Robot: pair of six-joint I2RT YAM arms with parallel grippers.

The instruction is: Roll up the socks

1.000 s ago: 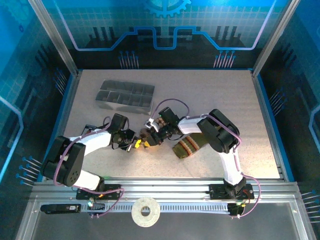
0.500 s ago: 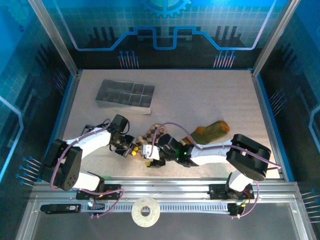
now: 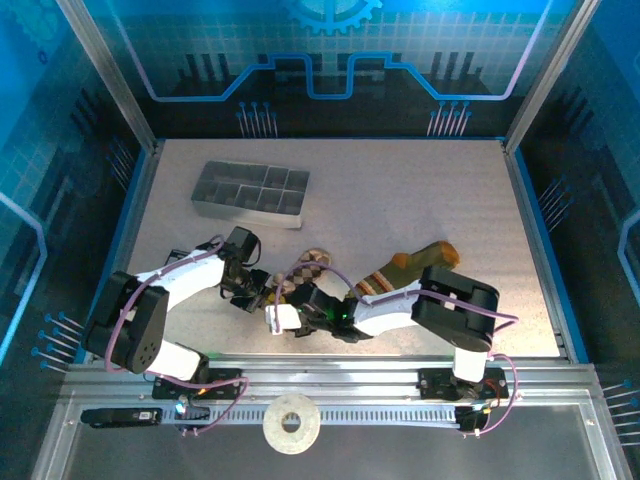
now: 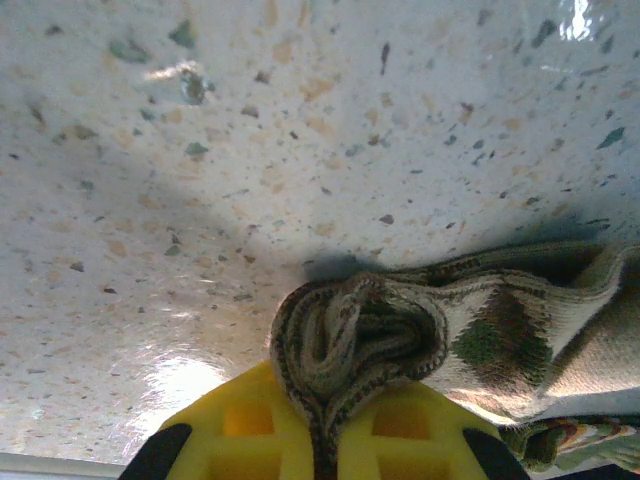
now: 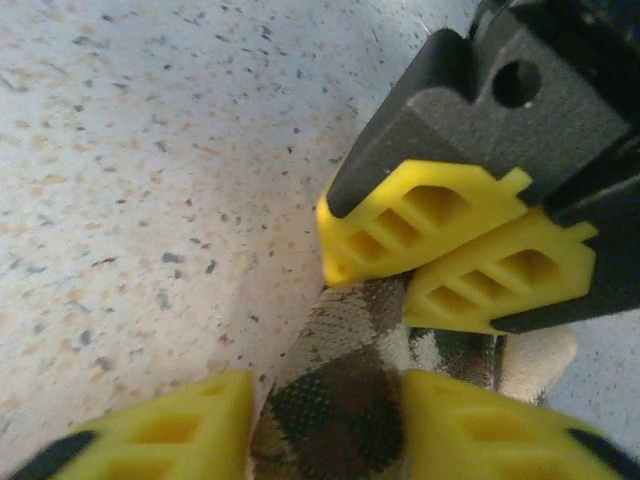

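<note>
Left wrist: left hand [image 4: 320, 440] clamps checkered sock [image 4: 480, 340]; right wrist: right hand [image 5: 325, 425] straddles it, grip uncertain.

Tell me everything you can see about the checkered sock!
The checkered sock looks like soft knit, beige with brown diamonds. It lies on the speckled table, one end bunched into a curl pinched in the shut left gripper. The right gripper straddles it, a yellow finger on each side. The striped sock lies just beside it.
</note>
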